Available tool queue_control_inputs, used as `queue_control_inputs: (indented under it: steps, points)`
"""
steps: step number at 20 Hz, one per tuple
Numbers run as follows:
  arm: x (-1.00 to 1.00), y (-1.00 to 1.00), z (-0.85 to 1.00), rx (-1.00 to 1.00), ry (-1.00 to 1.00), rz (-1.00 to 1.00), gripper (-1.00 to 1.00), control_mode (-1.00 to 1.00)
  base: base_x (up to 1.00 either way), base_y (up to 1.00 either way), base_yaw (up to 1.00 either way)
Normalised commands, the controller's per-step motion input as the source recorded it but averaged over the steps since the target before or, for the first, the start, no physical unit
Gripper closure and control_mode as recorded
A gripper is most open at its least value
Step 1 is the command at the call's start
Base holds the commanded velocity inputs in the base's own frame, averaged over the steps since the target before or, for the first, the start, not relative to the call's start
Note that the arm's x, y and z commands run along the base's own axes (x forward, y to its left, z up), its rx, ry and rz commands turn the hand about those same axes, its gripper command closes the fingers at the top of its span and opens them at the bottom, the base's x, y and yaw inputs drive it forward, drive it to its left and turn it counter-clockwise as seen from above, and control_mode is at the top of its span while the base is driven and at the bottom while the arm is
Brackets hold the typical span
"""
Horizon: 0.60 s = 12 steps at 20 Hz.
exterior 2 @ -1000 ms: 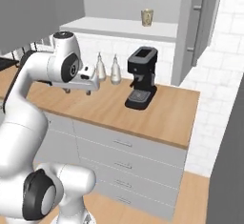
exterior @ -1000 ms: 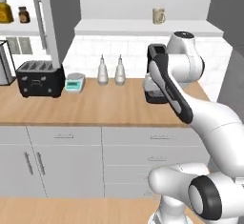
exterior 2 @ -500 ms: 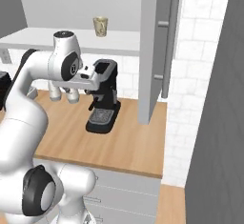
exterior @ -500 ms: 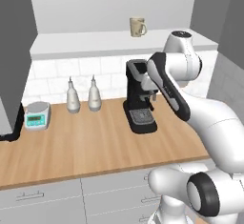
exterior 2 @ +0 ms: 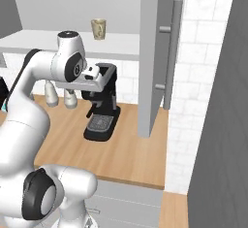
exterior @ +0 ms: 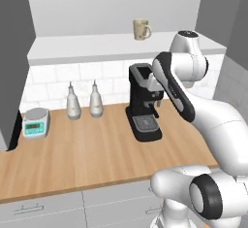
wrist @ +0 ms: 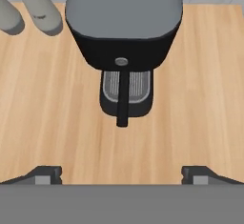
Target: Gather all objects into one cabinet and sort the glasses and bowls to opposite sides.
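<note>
One cream mug (exterior: 141, 29) with a handle stands upright on the long white shelf board of the open cabinet (exterior: 92, 46), toward its right end. From the other side, this mug (exterior 2: 99, 28) sits above and behind my arm, on the same shelf board (exterior 2: 34, 42). My gripper (wrist: 122, 174) hangs open over the wooden counter, looking straight down on a black coffee machine (wrist: 124, 23), with nothing between its wide-apart fingertips (wrist: 45, 174). It is well below the mug and in front of it.
The black coffee machine (exterior: 144, 101) stands on the wooden counter (exterior: 82, 154) under the shelf. Two pale bottles (exterior: 83, 102) and a small scale (exterior: 36, 122) stand to its left. A tall grey panel with a bar handle (exterior 2: 154, 57) juts out on the right.
The base has driven to the right, so the whole scene has slid left: the toaster has mostly left the views and the coffee machine now sits near the middle. The gripper stays open.
</note>
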Motion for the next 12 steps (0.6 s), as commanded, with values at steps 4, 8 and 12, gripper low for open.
queue_control_inputs:
  steps: [4, 8, 12]
  points:
    - [0.0, 0.0, 0.0, 0.0, 0.0, 0.0, -1.0, 1.0, 0.93, 0.15, -0.02]
    - [0.0, 0.0, 0.0, 0.0, 0.0, 0.0, -1.0, 1.0, 0.08, 0.0, 0.0]
    - [0.0, 0.0, 0.0, 0.0, 0.0, 0.0, -1.0, 1.0, 0.0, 0.0, 0.0]
